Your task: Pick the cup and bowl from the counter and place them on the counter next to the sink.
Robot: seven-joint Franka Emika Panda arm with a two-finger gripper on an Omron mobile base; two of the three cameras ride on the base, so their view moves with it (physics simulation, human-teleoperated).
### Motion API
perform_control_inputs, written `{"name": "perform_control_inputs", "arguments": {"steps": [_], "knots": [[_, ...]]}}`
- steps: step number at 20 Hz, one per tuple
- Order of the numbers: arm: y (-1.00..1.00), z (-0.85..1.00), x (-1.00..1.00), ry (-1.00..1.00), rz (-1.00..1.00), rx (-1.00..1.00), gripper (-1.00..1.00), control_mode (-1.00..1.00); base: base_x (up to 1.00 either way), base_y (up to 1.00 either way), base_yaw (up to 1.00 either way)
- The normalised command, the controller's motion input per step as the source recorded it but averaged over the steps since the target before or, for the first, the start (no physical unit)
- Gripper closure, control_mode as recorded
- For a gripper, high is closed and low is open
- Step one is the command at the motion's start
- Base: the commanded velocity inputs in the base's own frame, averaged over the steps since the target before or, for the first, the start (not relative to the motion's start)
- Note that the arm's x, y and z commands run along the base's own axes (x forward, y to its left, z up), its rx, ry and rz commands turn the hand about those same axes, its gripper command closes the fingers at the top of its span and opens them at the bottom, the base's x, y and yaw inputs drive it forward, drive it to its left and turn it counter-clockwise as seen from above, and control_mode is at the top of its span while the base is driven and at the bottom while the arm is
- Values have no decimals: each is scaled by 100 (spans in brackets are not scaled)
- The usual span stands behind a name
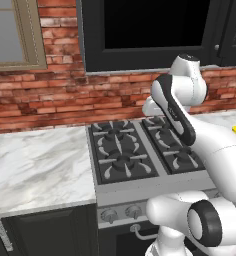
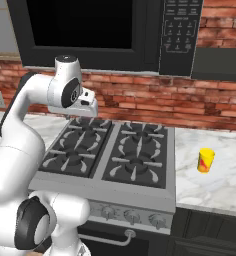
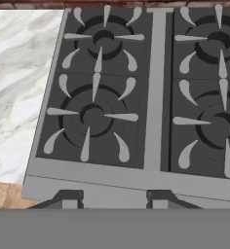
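Nearest the base cameras, the white Franka arm [image 2: 20, 150] rose from its shoulder, folded back at the elbow, and carried its wrist high over the stove [image 2: 115, 155]. We observed the hand [image 2: 82, 102] level with the brick wall [image 2: 140, 95], directly under the black microwave [image 2: 90, 30], pointing down at the burners. In the hand view, the two dark fingertips [image 3: 68, 199] stood apart at the lower edge with stovetop visible between them; we recorded the gripper [image 3: 114, 200] as parted and holding nothing.

Below the hand lay the four-burner cooktop, with its front knobs [image 2: 125, 216] facing the base. We located the cup [image 2: 205, 160], a yellow tumbler with a red-orange mark, upright on the counter [image 2: 210, 180], well apart from the hand on the far side of the stove's right-hand burners. At the right edge of the right base view, a pale rounded sliver beyond the cup could not be identified with certainty. More marble counter extended on the opposite side of the hand, beneath a window [image 1: 12, 35].
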Motion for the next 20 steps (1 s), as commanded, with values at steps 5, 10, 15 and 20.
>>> {"name": "perform_control_inputs", "arguments": {"steps": [5, 10, 15, 20], "knots": [[-4, -2, 0, 0, -1, 0, -100, -100, 0, 0, 0], [-53, -26, 0, -1, 0, 0, -100, -100, 0, 0, 0], [-64, -26, 0, -1, 0, 0, -100, -100, 0, 0, 0], [-85, -10, 0, 0, -1, 0, -100, -100, 0, 0, 0]]}}
